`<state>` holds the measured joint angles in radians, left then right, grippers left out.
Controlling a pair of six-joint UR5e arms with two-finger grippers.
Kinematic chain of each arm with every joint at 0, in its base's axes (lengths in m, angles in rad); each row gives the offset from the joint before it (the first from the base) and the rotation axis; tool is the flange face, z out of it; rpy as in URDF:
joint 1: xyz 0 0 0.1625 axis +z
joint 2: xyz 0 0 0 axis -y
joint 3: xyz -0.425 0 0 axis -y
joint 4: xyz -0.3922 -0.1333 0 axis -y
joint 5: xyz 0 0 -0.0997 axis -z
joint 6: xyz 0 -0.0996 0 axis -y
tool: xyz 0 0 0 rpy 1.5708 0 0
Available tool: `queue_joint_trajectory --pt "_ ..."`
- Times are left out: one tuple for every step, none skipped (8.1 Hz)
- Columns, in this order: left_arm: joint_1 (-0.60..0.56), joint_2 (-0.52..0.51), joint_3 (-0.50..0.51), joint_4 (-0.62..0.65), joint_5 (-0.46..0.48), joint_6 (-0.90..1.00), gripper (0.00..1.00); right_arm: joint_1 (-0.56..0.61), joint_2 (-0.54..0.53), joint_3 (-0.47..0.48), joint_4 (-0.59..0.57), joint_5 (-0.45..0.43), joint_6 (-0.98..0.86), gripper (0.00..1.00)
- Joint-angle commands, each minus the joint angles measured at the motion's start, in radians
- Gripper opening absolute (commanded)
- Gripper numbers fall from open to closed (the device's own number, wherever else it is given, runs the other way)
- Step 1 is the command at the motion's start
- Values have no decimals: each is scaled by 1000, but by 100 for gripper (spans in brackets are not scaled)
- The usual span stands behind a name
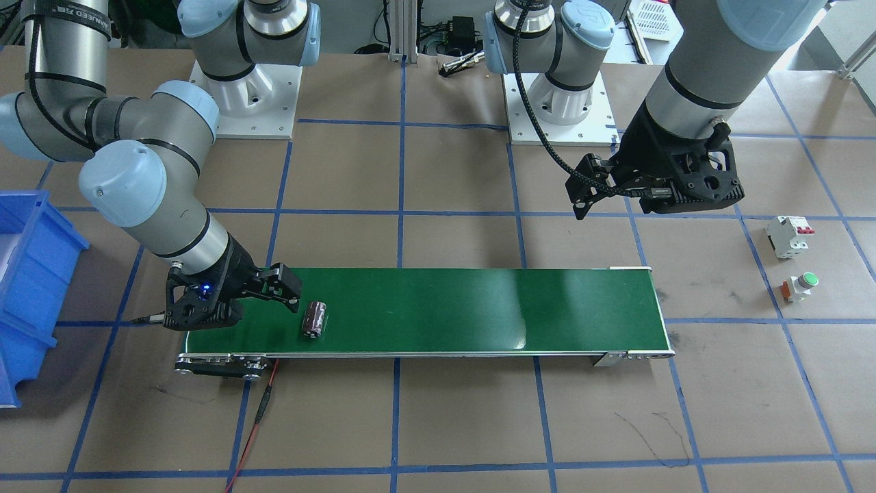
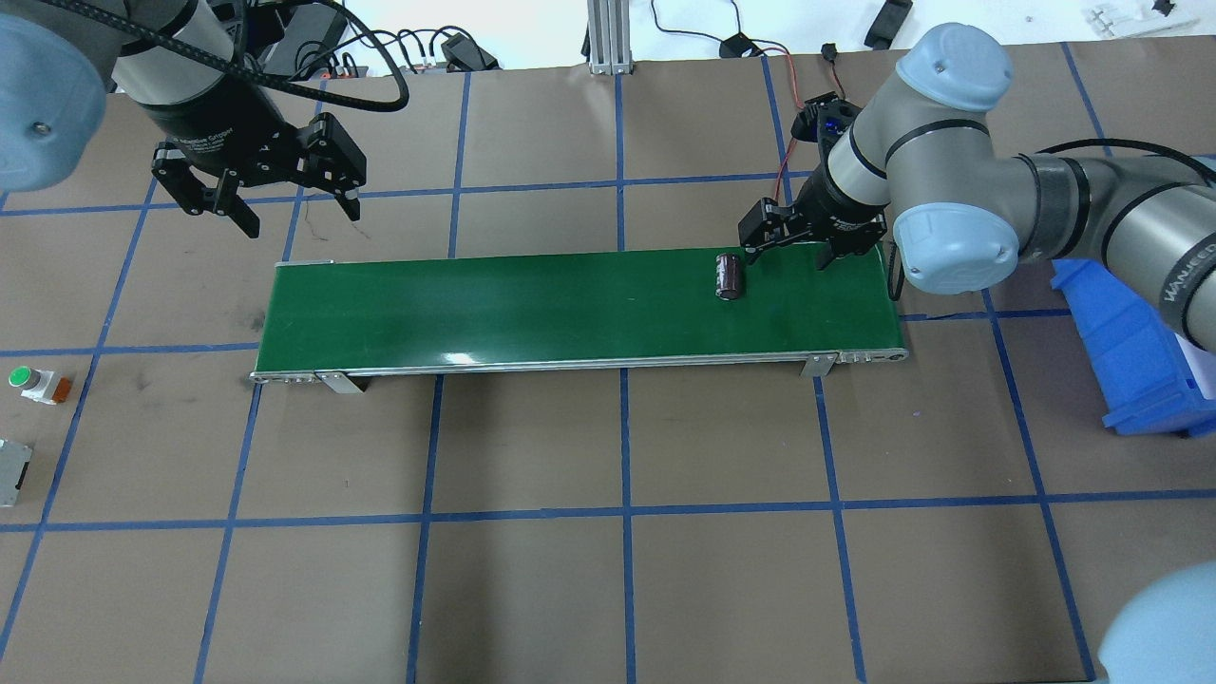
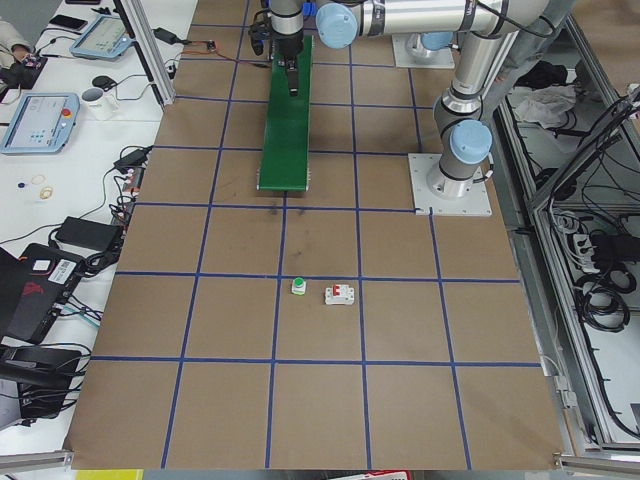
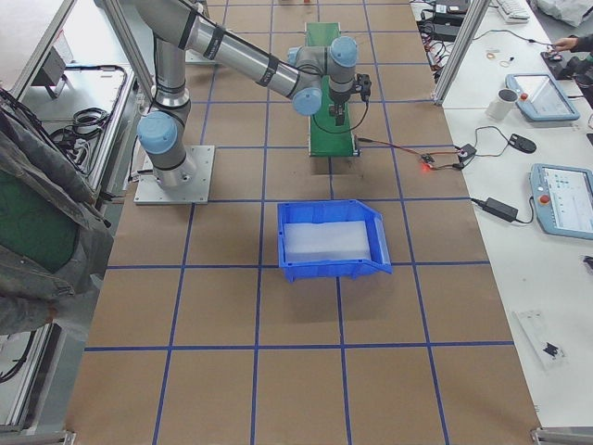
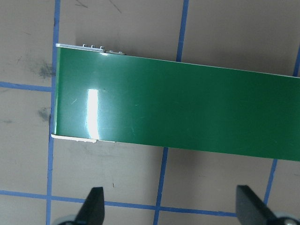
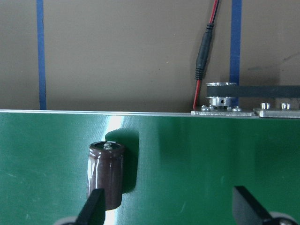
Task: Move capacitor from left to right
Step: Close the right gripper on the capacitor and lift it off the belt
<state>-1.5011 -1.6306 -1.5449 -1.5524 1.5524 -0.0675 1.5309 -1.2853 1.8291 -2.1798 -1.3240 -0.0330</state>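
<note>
The capacitor [image 1: 315,320], a dark-brown cylinder, lies on its side on the green conveyor belt [image 1: 445,308] near its end on my right side. It also shows in the overhead view [image 2: 730,275] and the right wrist view [image 6: 106,173]. My right gripper [image 2: 793,249] is open and empty, low over the belt beside the capacitor. In the right wrist view [image 6: 171,211] the capacitor lies in front of one fingertip [image 6: 96,206], not between the two. My left gripper [image 2: 302,214] is open and empty, raised over the table behind the belt's other end [image 5: 75,93].
A blue bin [image 2: 1130,351] stands on the table beyond the belt's right-side end. A green-capped push button [image 2: 33,383] and a white circuit breaker [image 2: 11,470] lie at the far left. A red and black cable [image 6: 204,61] runs from the belt's motor end.
</note>
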Motion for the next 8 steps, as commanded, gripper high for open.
queue_joint_trajectory --pt "-1 0 0 0 0 0 100 0 15 4 -1 3 1 93" --pt "-1 0 0 0 0 0 100 0 21 2 -8 3 -1 93" --pt "-1 0 -1 -2 -2 2 100 0 36 2 -27 3 1 92" --pt "-1 0 0 -2 -2 0 100 0 46 2 -38 2 1 91" --pt "-1 0 0 -2 -2 0 100 0 53 2 -41 2 -1 87" --pt "-1 0 0 -2 -2 0 100 0 58 2 -43 -1 1 74" --pt "-1 0 0 -2 -2 0 100 0 58 2 -41 -12 -1 55" --pt "-1 0 0 -2 -2 0 100 0 58 2 -40 -21 -2 31"
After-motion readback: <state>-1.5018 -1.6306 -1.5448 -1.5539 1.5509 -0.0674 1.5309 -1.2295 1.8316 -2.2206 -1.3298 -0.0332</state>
